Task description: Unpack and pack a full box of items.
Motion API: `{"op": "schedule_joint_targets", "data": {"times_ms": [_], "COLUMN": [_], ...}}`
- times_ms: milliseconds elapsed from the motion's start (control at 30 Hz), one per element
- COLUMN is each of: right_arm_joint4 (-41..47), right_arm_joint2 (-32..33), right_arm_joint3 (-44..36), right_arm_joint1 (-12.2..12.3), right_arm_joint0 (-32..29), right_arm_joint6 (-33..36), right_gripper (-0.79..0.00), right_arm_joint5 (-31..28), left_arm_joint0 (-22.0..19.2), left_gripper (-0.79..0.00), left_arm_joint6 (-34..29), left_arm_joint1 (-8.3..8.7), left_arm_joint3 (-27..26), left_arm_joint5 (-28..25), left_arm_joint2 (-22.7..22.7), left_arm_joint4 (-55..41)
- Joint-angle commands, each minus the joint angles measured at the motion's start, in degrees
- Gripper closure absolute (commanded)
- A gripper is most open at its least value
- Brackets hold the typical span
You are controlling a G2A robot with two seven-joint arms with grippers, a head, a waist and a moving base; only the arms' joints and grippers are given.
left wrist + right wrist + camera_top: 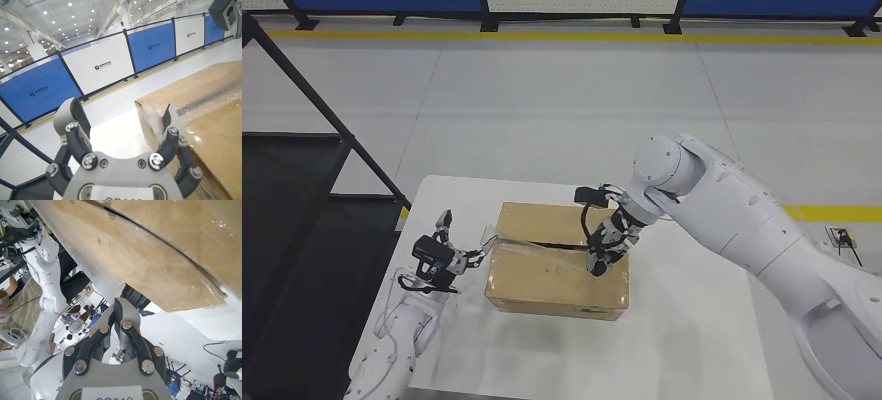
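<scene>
Over the box hung the right gripper, its wrist view showing fingers pressed together; the left gripper stood spread alongside.

The right end effector, fingers pressed together, hangs near the cardboard box.

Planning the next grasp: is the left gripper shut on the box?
No, the left gripper is wide open, empty, beside a corner of the box.
</scene>
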Motion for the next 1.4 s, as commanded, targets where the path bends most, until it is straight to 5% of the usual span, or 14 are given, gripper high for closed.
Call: {"op": "schedule_joint_targets", "data": {"times_ms": [0, 1133, 1167, 1200, 1233, 1367], "right_arm_joint4": [0.45, 0.84, 0.84, 0.84, 0.84, 0.84], "right_arm_joint2": [0.0, 0.0, 0.0, 0.0, 0.0, 0.0], "right_arm_joint3": [1.37, 5.31, 5.31, 5.31, 5.31, 5.31], "right_arm_joint1": [-0.31, -1.64, -1.64, -1.64, -1.64, -1.64], "right_arm_joint0": [0.26, 0.33, 0.33, 0.33, 0.33, 0.33], "right_arm_joint6": [0.0, 0.0, 0.0, 0.0, 0.0, 0.0], "right_gripper": [0.0, 0.0, -0.074, -0.311, -0.785, -0.785], "right_arm_joint5": [0.0, 0.01, 0.01, 0.01, 0.01, 0.01], "left_arm_joint0": [0.2, 0.95, 1.17, 1.39, 1.55, 2.06], "left_gripper": [-0.785, -0.785, -0.785, -0.785, -0.785, -0.785], "left_arm_joint6": [-0.06, -1.65, -1.92, -2.14, -2.34, -2.59], "left_arm_joint1": [0.0, 0.38, 0.41, 0.42, 0.43, 0.45], "left_arm_joint3": [-0.25, -3.69, -4.03, -4.3, -4.57, -5.32], "left_arm_joint5": [-0.03, -0.78, -0.95, -0.99, -1.02, -0.9], "left_arm_joint2": [0.1, -1.91, -2.05, -2.17, -2.25, -2.47], "left_arm_joint4": [0.18, -0.85, -1.0, -1.23, -1.33, -1.66]}}
